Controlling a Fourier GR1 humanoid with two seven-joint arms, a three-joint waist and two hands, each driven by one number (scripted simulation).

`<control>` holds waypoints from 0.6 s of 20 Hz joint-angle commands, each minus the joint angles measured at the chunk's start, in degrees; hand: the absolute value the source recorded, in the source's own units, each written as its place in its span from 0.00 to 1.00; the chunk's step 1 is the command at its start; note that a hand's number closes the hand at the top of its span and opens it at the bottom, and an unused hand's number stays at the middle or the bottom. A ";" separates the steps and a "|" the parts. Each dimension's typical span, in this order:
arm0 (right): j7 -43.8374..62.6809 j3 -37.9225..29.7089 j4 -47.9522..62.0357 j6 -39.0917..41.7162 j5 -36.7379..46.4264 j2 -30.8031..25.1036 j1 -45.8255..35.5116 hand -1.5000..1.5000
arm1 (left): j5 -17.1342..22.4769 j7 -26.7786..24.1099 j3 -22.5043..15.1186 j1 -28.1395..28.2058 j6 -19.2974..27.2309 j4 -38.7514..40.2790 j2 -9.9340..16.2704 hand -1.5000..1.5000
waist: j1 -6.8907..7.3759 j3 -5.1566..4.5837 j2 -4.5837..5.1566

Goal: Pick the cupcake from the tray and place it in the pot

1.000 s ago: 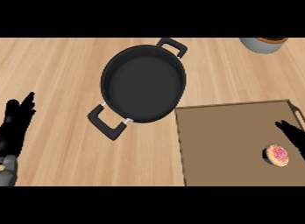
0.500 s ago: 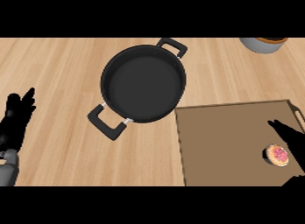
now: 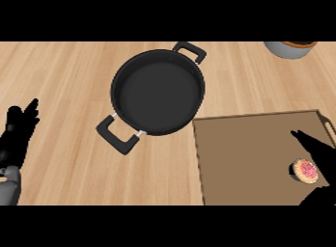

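A small cupcake (image 3: 304, 170) with pink frosting sits on the brown tray (image 3: 249, 154) near its right side. My right hand (image 3: 329, 161) hovers just over and to the right of it, fingers straight and pointing up-left, thumb low at the tray's near edge; it holds nothing. The black two-handled pot (image 3: 155, 93) stands empty on the wooden counter, up and left of the tray. At the left edge my left hand (image 3: 14, 137) rests open, fingers up.
A grey bowl-like container (image 3: 290, 48) with something brown inside shows at the top right, cut by the view's edge. The pot's near handle (image 3: 117, 134) sticks out toward the lower left. Bare wood lies between the pot and my left hand.
My right hand has slid left over the tray and now is close to the cupcake's right side. The left hand has drifted slightly right and up. Pot and cupcake have not moved.
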 commanded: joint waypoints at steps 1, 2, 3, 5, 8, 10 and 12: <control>-2.99 0.74 3.36 -2.36 2.95 2.61 0.45 0.00 | -2.44 -0.59 -0.42 -1.57 0.38 1.97 -1.92 0.50 | -0.07 0.00 0.02; -3.38 -1.52 2.69 0.13 1.87 1.01 -0.11 0.00 | -0.39 4.14 1.42 1.02 -1.27 -4.74 -0.55 0.50 | 0.07 0.00 -0.03; -6.04 -2.54 6.40 -1.49 2.31 0.91 -1.11 0.00 | -0.78 2.50 1.39 -0.53 -1.57 -1.77 -1.10 0.50 | 0.03 0.00 0.00; -1.68 -0.97 3.20 0.64 3.61 3.76 -1.48 0.00 | -1.07 0.95 2.47 0.67 -1.72 -1.51 -1.69 0.50 | 0.02 -0.01 -0.01; -11.90 -3.28 17.98 -7.95 5.14 1.66 -3.87 0.00 | -0.86 1.27 2.77 -1.98 -3.02 0.42 -0.17 0.50 | 0.19 0.03 0.11; -6.86 -1.33 6.91 -0.20 4.36 3.61 -1.11 1.00 | -2.70 0.95 1.98 1.91 -1.95 -3.41 -2.48 0.50 | 0.03 -0.01 -0.03; -14.23 -1.29 13.89 -9.22 7.63 2.69 -2.25 1.00 | -2.76 0.64 1.54 1.12 -2.16 -2.26 -2.81 0.50 | 0.13 0.02 0.02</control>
